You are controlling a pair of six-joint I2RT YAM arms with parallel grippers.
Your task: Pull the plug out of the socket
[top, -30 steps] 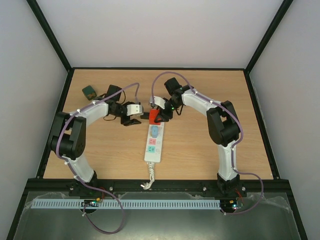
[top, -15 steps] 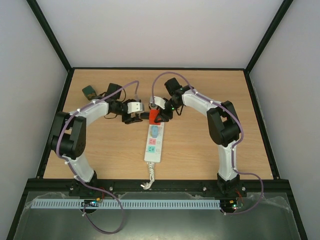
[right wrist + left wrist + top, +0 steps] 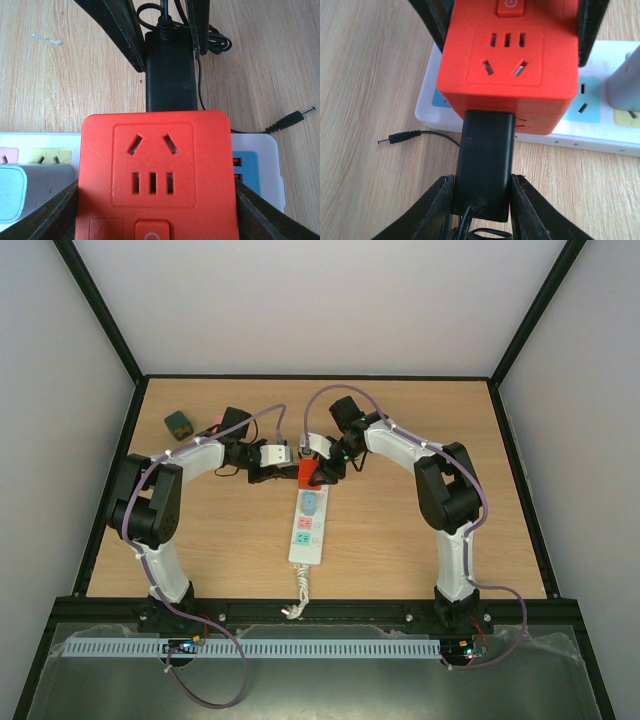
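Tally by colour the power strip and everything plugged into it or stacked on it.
White: 1, the power strip
Red: 1, the cube adapter
Black: 1, the black plug in the cube's side
Pale blue: 1, the pale blue plug on the strip
Total: 4

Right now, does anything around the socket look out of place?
Nothing spilled or broken. One oddity: the black plug sticks sideways out of a red cube adapter stacked on the socket, and a thin cord's barrel tip lies loose on the table.
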